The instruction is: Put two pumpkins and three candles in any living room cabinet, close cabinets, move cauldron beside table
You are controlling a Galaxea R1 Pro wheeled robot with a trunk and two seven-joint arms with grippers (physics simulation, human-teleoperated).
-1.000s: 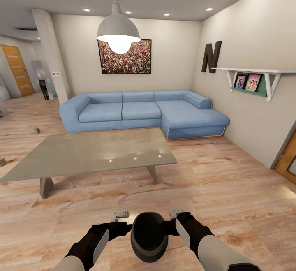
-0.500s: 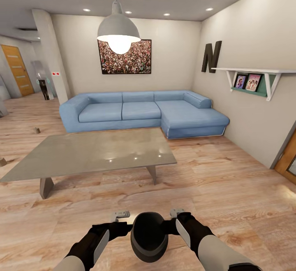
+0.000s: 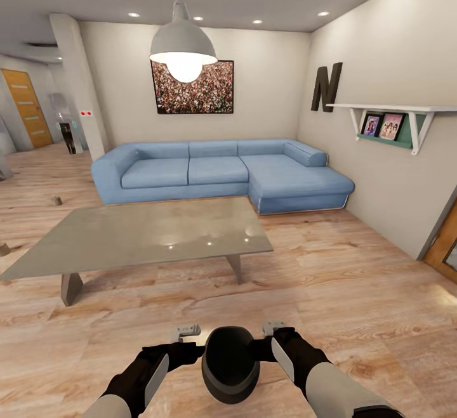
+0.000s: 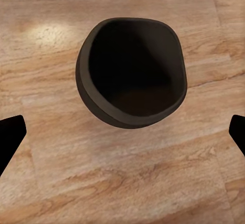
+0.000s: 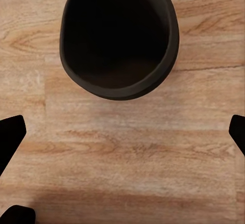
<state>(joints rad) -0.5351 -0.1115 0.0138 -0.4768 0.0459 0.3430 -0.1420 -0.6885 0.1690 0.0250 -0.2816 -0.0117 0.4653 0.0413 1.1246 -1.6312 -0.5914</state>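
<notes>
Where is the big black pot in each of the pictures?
Head view: the cauldron sits low in the middle, between the left gripper and right gripper.
Left wrist view: the cauldron is in the upper middle, its mouth facing the camera.
Right wrist view: the cauldron is at the top centre.
Shared landmark: the wooden floor shows around the pot in all three views.

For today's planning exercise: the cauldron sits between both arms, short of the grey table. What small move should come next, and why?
Probably roll the base forward a little, carrying the cauldron toward the table. Bare floor still separates them, so the cauldron is not yet next to it, and both wrist views show it above the planks.
</notes>
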